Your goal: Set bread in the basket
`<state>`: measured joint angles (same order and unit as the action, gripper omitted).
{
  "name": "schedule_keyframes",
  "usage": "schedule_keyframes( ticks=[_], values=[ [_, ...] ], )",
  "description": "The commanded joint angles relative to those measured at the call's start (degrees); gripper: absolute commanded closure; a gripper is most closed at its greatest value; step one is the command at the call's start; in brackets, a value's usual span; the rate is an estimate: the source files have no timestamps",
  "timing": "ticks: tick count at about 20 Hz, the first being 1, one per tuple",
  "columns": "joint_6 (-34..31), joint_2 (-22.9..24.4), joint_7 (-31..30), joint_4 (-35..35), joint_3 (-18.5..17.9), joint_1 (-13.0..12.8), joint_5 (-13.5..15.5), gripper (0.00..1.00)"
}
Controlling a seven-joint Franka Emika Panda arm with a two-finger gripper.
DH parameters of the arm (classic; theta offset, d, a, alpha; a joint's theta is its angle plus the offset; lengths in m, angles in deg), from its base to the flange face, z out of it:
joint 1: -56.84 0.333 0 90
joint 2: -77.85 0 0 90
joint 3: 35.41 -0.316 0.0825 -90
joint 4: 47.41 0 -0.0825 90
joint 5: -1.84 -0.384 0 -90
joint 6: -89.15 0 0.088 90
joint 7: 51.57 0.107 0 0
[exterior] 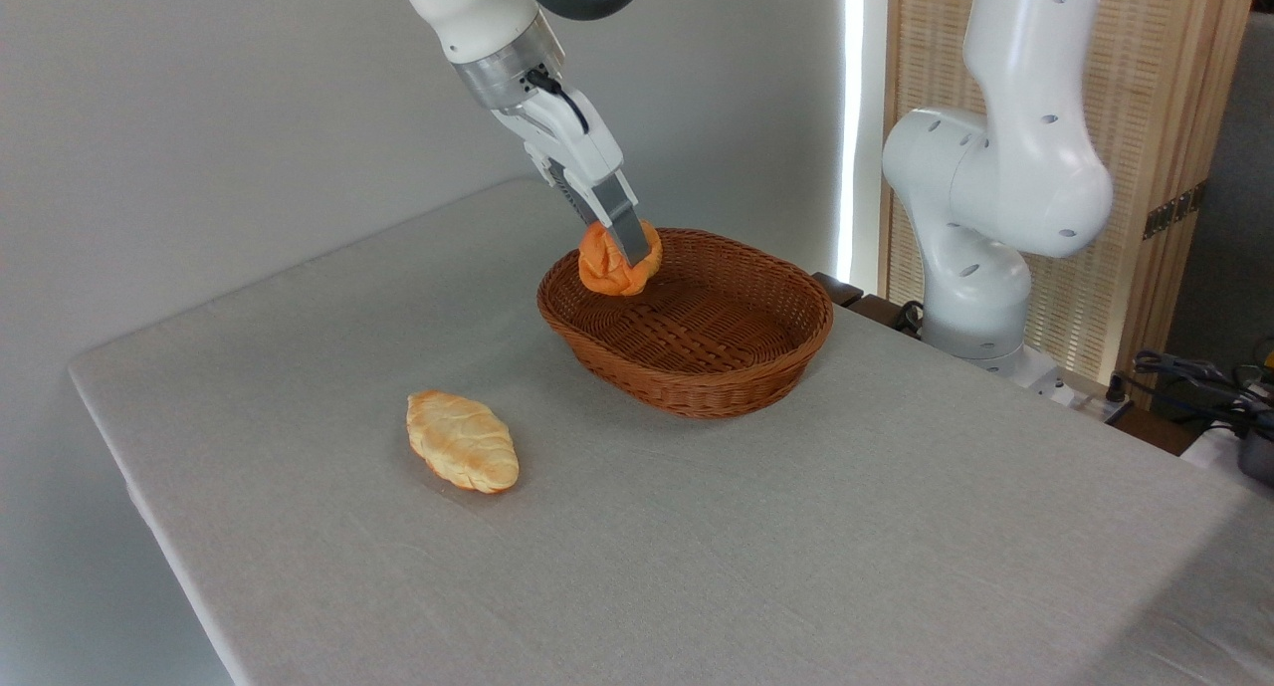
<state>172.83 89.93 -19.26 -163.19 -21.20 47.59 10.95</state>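
Surface (796,567) was covered in a plain grey cloth. Toward its left edge, near the front, lay a pale golden oval loaf (463,440) with a scored top, flat on the cloth and well apart from everything else. Right of it, closer to the back edge, sat the basket (697,367), reddish-brown wicker, oval, shallow, sides flaring outward, nothing lying on its woven floor. The arm came down from the top of the view at a slant, and the gripper (627,253) hung over the basket's back-left rim. Fingers (625,230) were closed on the bread (617,263), a lumpy orange-brown bun; one finger ran down across its front face, the other was hidden behind it. The bun was held in the air, clear of the wicker bottom, about level with the rim and overlapping it from this angle; could not tell whether it touched the rim. At the right, past the surface's back-right edge, the arm's white base (980,298) stood before a slatted wooden screen (1165,118)
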Motion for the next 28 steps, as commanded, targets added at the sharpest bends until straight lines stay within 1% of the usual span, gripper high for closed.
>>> schedule_keyframes(
  ticks=[1, 8, 12, 13, 15, 17, 20, 23, 24, 26, 28],
  values=[
    [-1.1, 0.1, -1.1, -0.2, 0.6, -0.2, 0.8, 0.00],
    [-1.1, -0.2, -1.0, -0.1, 0.6, -0.2, 0.7, 0.00],
    [0.5, -0.1, -0.4, 1.0, -0.2, 0.0, -0.1, 0.00],
    [2.1, -0.1, -0.4, 1.8, -0.7, 0.5, -0.1, 0.00],
    [6.2, 0.0, -0.5, 2.5, -4.1, 0.5, -0.1, 0.00],
    [11.3, 0.0, -0.4, 2.8, -6.6, 0.5, -0.3, 0.00],
    [19.0, -0.6, -0.4, 2.8, -9.3, 0.6, -2.9, 0.00],
    [23.6, -1.8, -0.4, 2.8, -11.9, 0.6, -4.8, 0.00],
    [24.6, -2.0, -0.3, 2.8, -12.6, 0.6, -5.1, 0.00],
    [26.3, -2.4, -0.3, 2.8, -14.0, 0.6, -6.5, 0.00],
    [27.3, -2.8, -0.4, 2.8, -14.6, 0.6, -6.6, 0.00]
  ],
)
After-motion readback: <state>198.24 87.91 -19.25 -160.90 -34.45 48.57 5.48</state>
